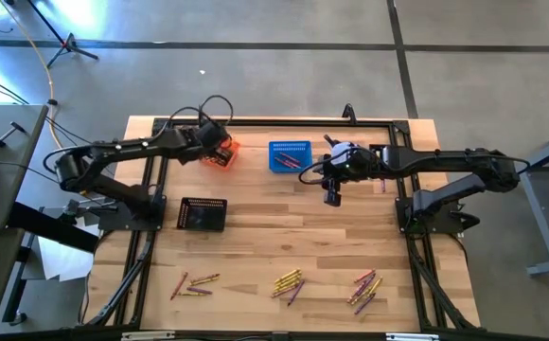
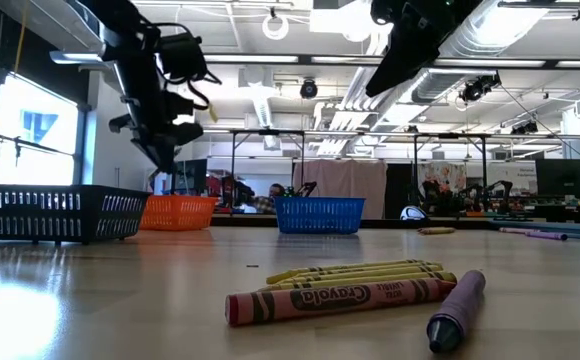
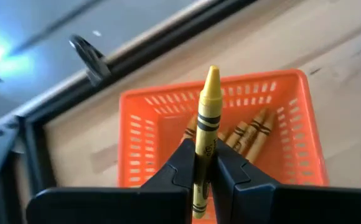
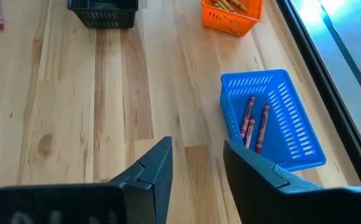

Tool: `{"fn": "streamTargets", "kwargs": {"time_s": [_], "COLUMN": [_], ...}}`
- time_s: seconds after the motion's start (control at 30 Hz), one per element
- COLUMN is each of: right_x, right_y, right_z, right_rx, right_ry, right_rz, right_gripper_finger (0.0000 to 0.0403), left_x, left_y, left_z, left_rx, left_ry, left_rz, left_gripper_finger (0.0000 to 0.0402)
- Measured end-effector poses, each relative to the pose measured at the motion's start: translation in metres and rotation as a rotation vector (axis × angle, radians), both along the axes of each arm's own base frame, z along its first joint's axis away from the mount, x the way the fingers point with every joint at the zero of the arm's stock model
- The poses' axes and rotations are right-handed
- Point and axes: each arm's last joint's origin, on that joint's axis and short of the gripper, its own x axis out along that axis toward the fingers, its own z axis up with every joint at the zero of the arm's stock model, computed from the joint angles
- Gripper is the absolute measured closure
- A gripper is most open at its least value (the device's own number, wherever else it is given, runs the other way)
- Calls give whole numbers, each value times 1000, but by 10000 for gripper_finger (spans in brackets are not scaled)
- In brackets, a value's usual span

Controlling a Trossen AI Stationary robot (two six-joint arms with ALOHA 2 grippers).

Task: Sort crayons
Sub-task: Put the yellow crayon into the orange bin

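Note:
My left gripper hangs above the orange basket at the table's far left, shut on a yellow crayon. Several yellow crayons lie in that basket. My right gripper is open and empty, above the table just near of the blue basket, which holds a few red crayons. A black basket stands at the left. Loose crayons lie in three clusters near the front edge. My left gripper pinches the yellow crayon's middle between its two fingers. The crayon runs along the fingers, its pointed tip sticking out past them over the orange basket. It is lifted clear of basket and table.
A black metal frame runs around the table's far and side edges. Bare wood lies in the middle of the table between the baskets and the crayon clusters. In the low view a red, several yellow and a purple crayon lie close to the camera.

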Motion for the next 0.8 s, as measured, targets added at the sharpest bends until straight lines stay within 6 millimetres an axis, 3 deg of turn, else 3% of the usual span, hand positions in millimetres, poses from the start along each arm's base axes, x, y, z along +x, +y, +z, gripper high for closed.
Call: {"fn": "streamTargets", "kwargs": {"time_s": [0.23,0.53,0.63,0.8], "right_x": [0,-2,-11,-29], "right_y": [0,0,-1,-22], "right_z": [0,-2,-10,-26], "right_rx": [0,8,34,107], "right_ry": [0,33,142,286], "right_rz": [0,4,-39,-268], "right_gripper_finger": [273,273,273,273], "left_x": [-8,-8,-2,29], "left_y": [15,16,14,5], "left_z": [0,0,1,16], "left_rx": [-14,-13,-74,-123], "left_ry": [-12,20,-79,-407], "left_rz": [21,-29,-95,-432], "left_gripper_finger": [361,308,301,304]}}
